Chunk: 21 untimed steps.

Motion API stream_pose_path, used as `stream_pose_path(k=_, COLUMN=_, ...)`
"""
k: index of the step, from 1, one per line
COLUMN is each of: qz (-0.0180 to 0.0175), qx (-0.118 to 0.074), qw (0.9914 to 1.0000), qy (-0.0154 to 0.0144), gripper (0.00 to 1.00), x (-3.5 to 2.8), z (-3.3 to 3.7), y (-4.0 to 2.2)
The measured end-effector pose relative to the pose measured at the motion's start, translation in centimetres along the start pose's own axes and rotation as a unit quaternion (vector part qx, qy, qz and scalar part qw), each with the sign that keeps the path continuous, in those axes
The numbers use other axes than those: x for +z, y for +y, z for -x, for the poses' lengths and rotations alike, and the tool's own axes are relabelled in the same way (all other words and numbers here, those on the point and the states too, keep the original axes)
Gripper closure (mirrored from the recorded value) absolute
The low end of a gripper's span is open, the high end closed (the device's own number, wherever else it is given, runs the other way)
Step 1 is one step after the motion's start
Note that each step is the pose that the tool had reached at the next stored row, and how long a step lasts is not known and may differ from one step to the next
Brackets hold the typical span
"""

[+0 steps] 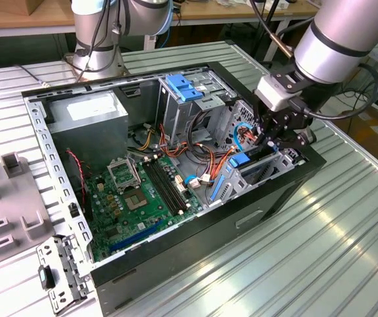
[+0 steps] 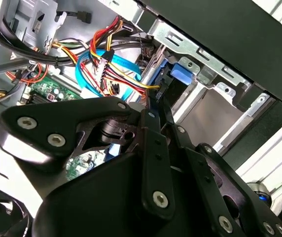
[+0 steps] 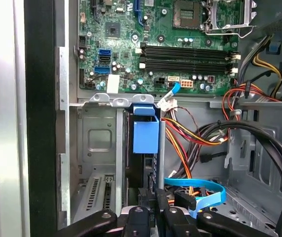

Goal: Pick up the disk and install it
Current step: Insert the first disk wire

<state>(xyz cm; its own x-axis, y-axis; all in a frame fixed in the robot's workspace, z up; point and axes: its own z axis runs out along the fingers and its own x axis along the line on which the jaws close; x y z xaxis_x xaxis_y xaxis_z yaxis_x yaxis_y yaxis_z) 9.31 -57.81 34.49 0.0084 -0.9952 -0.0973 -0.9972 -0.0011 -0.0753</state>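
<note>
In the exterior view, the black pincer (image 1: 276,140) is down inside the open black computer case (image 1: 195,231) on the ribbed metal surface (image 1: 347,231), at the metal drive bay (image 1: 268,168). The slim dark-grey disk in its light-blue plastic carrier (image 1: 242,160) stands on edge there.

In the second wrist view, the fingers (image 2: 153,106) clench the disk's rear edge; red, yellow and blue cables (image 2: 106,64) crowd close and could snag.

In the first wrist view, the disk (image 3: 145,136) sits partly in its slot; a tilt could jam it.
</note>
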Motion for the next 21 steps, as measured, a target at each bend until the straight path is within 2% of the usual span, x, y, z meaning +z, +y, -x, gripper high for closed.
stream_pose_path(k=5, qz=0.0001, qx=-0.001, qw=1.00000, qy=0.0007, gripper=0.83, x=0.03, z=-0.04, y=0.15)
stream_pose_path(k=9, qz=0.0011, qx=-0.011, qw=0.99993, qy=0.0008, gripper=0.83, x=0.08, z=-0.05, y=0.09)
stream_pose_path(k=21, qz=0.0005, qx=-0.005, qw=0.99998, qy=0.0013, gripper=0.83, x=0.10, z=0.08, y=0.08)
